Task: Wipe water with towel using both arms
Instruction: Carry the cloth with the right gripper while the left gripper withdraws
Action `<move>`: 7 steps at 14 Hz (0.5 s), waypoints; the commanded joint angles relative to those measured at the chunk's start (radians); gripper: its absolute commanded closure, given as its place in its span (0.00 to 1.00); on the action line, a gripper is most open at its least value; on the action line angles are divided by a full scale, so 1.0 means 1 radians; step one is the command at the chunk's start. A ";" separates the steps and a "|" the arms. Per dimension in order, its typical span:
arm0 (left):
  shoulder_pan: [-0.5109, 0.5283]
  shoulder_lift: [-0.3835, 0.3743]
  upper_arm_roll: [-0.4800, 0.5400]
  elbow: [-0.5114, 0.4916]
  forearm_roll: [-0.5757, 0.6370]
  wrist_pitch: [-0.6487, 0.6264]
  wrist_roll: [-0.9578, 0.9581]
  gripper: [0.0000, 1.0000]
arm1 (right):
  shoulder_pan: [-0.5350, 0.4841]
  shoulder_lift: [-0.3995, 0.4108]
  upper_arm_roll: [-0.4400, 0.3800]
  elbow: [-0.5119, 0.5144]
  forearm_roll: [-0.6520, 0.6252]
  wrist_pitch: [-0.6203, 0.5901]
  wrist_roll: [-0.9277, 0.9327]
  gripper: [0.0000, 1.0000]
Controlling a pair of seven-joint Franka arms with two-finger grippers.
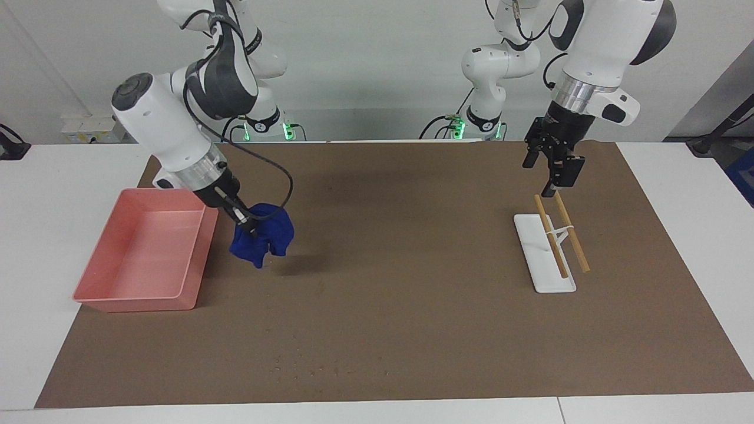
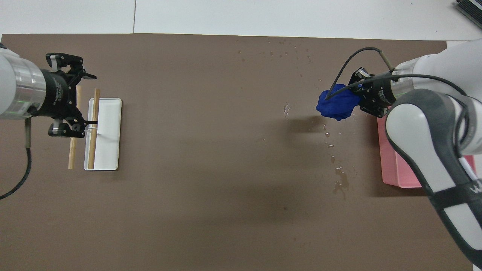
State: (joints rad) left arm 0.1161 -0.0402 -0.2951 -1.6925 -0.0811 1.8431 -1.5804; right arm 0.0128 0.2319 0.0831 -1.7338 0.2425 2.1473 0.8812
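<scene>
While the right end effector [image 1: 246, 226] grips the bunched dark blue cloth towel [image 1: 263, 237], the left end effector [image 1: 554, 166] hangs with its fingers spread and holding nothing.

Taking the wide brown paper mat [image 1: 400, 306] on the white table [image 1: 59, 171] as landmark: the shallow pink plastic tray [image 1: 141, 253] sits at its right-arm end, the towel hangs just beside it, and the white stand with two wooden sticks [image 1: 554, 244] lies under the left end effector. Lower the towel flat onto the water droplets [image 2: 340, 182] and press evenly. The right fingertips are buried in cloth.
</scene>
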 commanded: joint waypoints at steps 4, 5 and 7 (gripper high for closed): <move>0.102 -0.092 0.008 -0.110 -0.005 -0.120 0.701 0.00 | 0.003 0.217 0.015 0.111 -0.095 0.241 -0.119 1.00; 0.085 -0.093 0.057 -0.108 -0.002 -0.145 0.850 0.00 | 0.009 0.234 0.015 0.088 -0.095 0.255 -0.119 1.00; 0.033 -0.093 0.138 -0.108 0.012 -0.172 1.085 0.00 | 0.015 0.218 0.014 0.002 -0.097 0.258 -0.122 1.00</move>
State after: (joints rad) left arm 0.1883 -0.1058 -0.2211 -1.7745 -0.0803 1.6982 -0.7019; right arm 0.0252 0.4643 0.0921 -1.6713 0.1690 2.3822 0.7726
